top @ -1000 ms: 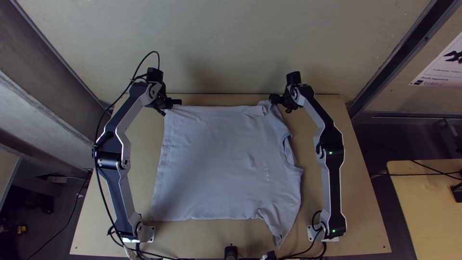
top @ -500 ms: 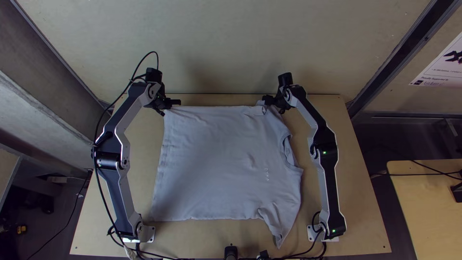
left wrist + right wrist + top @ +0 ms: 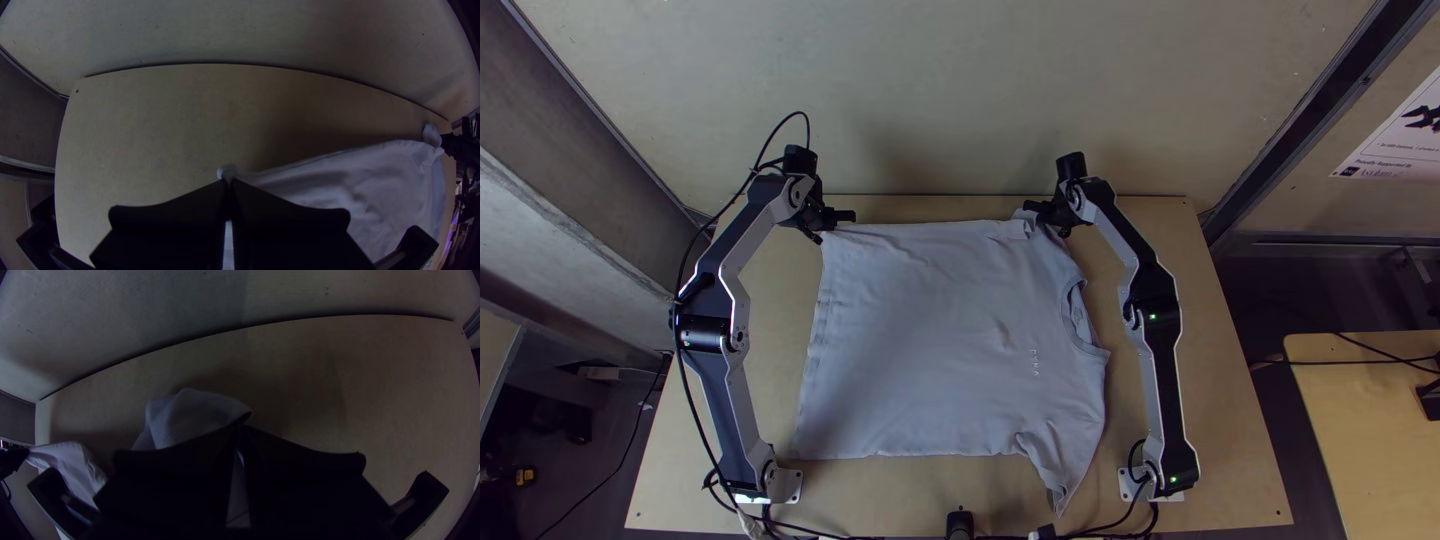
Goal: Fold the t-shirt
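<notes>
The pale grey-blue t-shirt [image 3: 930, 340] lies spread across the middle of the table, its hem side on the left and its neckline and a sleeve on the right. At its far left corner is my left gripper [image 3: 835, 220]; my right gripper [image 3: 1040, 212] is at its far edge near the other shoulder. In the left wrist view my left gripper [image 3: 228, 184] is shut on a bit of the shirt [image 3: 385, 175], with a small tuft past the tips. My right gripper [image 3: 241, 429] is shut on a sleeve part, bunched cloth [image 3: 190, 415] beside its tips in the right wrist view.
Bare wood of the table [image 3: 1220, 430] shows around the shirt, mostly on the right. A wall [image 3: 930, 100] stands close behind the far edge. Cables [image 3: 840, 535] and a black camera mount [image 3: 960, 522] are at the near edge.
My right gripper has moved a little to the left along the shirt's far edge. My left gripper has hardly moved, dipping slightly toward the near side.
</notes>
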Available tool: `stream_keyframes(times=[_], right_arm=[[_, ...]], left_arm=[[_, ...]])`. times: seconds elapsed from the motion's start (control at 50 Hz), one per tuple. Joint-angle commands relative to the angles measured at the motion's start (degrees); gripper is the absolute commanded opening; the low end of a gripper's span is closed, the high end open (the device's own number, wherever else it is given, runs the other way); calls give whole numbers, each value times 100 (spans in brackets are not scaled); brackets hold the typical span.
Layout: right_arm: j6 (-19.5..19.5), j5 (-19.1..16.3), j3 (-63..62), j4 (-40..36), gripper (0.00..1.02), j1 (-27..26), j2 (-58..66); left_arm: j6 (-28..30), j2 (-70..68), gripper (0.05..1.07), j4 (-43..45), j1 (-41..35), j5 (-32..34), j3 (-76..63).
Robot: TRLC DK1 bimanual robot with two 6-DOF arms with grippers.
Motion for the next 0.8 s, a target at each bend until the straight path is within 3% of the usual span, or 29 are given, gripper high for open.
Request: stream_keyframes(times=[0.0, 0.42, 0.62, 0.78], right_arm=[[107, -16, -43, -233, 2, -154, -311], [-139, 55, -404, -752, 2, -418, -856], [-192, 63, -702, -839, 2, -400, -1181], [-209, 63, -1054, -839, 2, -365, -1480]], left_arm=[[-216, -219, 8, 30, -12, -37, -223], [-550, -193, 8, 663, -91, 130, -987], [-1060, -263, 8, 716, 111, 587, -706], [-1016, -421, 8, 654, 260, 657, -539]])
